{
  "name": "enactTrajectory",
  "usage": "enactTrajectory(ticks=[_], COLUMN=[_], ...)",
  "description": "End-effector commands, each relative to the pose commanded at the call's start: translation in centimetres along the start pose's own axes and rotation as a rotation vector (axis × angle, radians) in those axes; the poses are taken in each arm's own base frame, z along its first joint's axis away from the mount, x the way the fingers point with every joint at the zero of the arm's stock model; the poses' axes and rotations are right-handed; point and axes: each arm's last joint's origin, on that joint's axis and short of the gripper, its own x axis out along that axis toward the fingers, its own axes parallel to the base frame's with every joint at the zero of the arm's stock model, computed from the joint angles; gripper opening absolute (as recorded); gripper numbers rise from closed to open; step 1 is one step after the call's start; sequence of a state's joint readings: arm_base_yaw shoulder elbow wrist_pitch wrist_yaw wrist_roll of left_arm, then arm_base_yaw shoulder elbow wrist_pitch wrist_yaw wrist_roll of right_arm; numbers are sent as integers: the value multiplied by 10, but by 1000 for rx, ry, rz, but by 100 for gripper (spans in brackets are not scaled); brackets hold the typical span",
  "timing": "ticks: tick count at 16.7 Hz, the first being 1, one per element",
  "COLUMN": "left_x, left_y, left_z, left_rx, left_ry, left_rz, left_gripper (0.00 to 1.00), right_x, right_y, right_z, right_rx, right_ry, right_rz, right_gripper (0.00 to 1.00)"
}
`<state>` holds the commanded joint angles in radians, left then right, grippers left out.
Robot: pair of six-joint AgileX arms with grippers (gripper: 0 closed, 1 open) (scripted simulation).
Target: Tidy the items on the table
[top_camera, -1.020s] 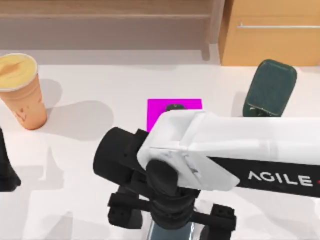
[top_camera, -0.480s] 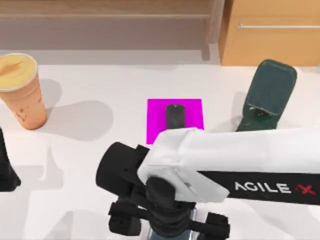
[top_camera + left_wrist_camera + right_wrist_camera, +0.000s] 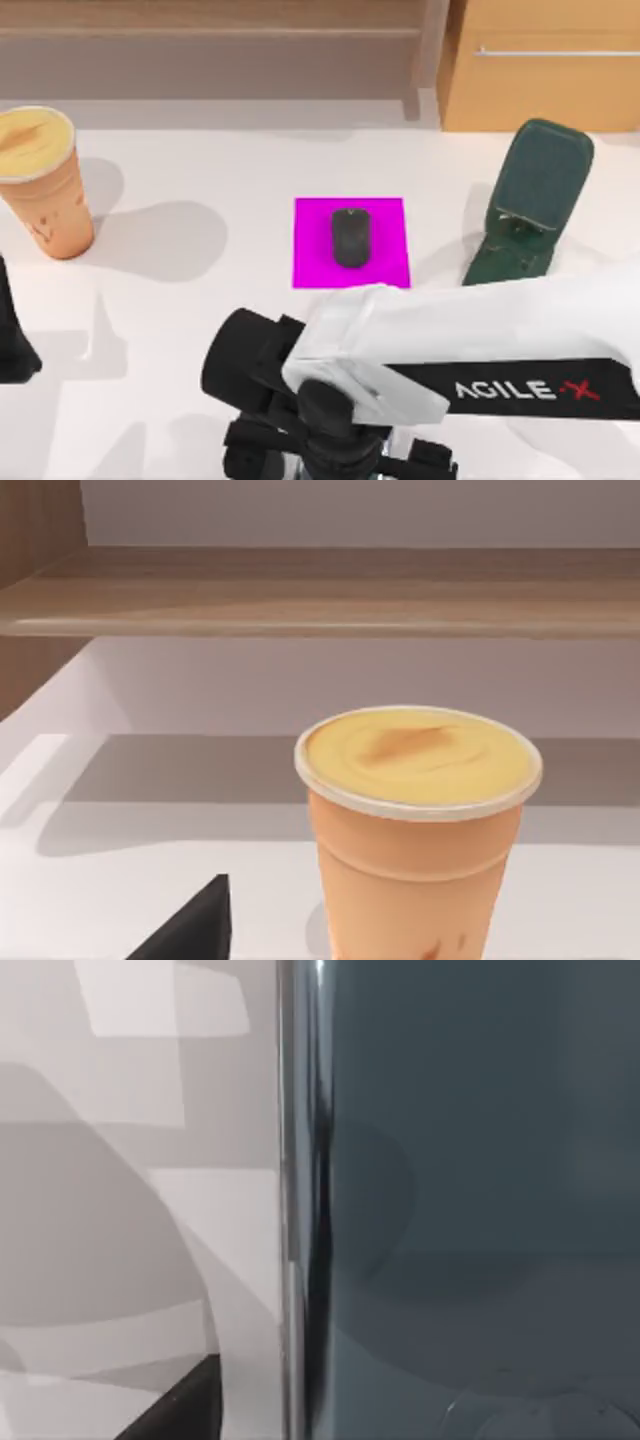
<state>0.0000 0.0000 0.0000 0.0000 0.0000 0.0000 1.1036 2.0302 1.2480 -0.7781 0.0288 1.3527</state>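
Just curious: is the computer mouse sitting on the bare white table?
No, the mouse lies on a pink mat in the top view.

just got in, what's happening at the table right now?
Tidy-up in progress. The right arm's tool is low at the table's near edge, over the smartphone. The mouse sits on a magenta mat. The cup stands far left, in front of the left arm's tool. A dark green stand is at right.
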Motion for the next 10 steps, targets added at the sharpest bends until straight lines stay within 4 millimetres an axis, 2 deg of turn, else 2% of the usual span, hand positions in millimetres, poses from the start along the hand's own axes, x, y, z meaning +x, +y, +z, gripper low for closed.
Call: enactTrajectory(ticks=[10], left_x=[0], left_y=[0], left_z=[0], left_rx=[0], left_ry=[0], left_rz=[0], left_gripper=[100], right_x=[0], right_y=[0], right_z=[0], right_rx=[0], right_ry=[0], right_rz=[0], right_gripper=[25])
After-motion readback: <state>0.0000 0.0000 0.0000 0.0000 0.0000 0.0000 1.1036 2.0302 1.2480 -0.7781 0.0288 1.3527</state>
